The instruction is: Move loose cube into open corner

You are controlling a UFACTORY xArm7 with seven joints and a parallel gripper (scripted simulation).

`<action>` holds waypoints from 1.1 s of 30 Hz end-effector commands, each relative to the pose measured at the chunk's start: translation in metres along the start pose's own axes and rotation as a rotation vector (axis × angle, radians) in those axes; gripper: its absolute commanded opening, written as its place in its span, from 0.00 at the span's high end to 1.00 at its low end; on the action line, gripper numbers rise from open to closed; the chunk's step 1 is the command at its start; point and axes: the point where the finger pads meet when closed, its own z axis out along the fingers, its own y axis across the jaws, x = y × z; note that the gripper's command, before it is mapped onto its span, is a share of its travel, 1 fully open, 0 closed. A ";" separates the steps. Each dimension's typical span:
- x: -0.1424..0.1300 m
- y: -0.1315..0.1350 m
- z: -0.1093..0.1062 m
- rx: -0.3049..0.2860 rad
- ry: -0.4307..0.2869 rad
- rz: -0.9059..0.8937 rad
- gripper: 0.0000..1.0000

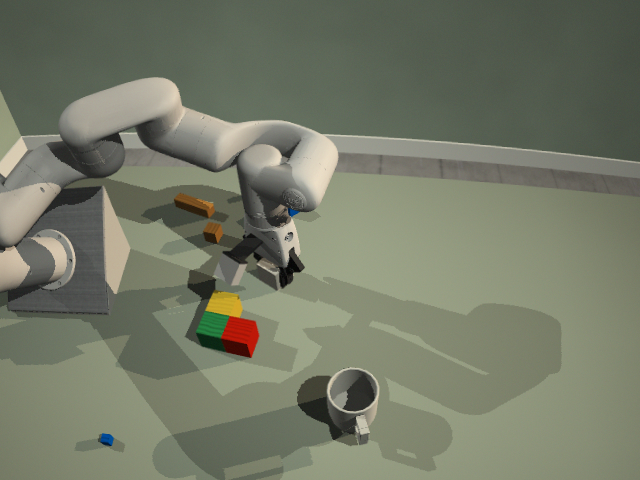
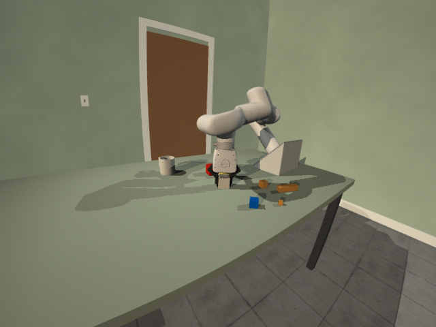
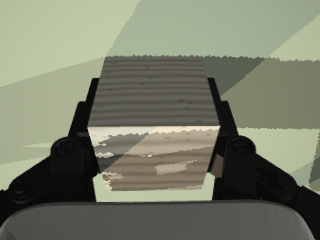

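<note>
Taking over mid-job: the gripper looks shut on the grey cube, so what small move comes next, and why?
Probably a short straight lift. The gripper is shut on the grey cube, which still sits away from the open corner beside the yellow cube and behind the red cube.

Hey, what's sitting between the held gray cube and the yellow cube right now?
Nothing but bare table in shadow. The top view shows the tool gripping the gray cube just beyond the yellow cube.

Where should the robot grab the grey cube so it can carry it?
By two opposite flat side faces of the grey cube, coming from above. Its sides are flat and parallel, so the fingers press squarely. The gripper already holds it that way.
</note>
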 end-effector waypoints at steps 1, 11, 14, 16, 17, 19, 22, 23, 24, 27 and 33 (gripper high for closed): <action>-0.001 -0.001 -0.003 0.003 -0.003 -0.001 1.00; -0.001 -0.001 -0.015 0.003 -0.003 -0.001 1.00; -0.001 -0.001 -0.017 0.003 -0.003 -0.001 1.00; -0.001 -0.001 -0.021 0.003 -0.003 -0.001 1.00; -0.001 -0.001 -0.023 0.003 -0.003 -0.001 1.00; -0.001 -0.001 -0.028 0.003 -0.003 -0.001 1.00; -0.001 -0.001 -0.035 0.003 -0.003 -0.001 1.00; -0.001 -0.001 -0.038 0.003 -0.003 -0.001 1.00; -0.001 -0.001 -0.040 0.003 -0.003 -0.001 1.00; -0.001 -0.001 -0.047 0.003 -0.003 -0.001 1.00; -0.001 -0.001 -0.057 0.003 -0.003 -0.001 1.00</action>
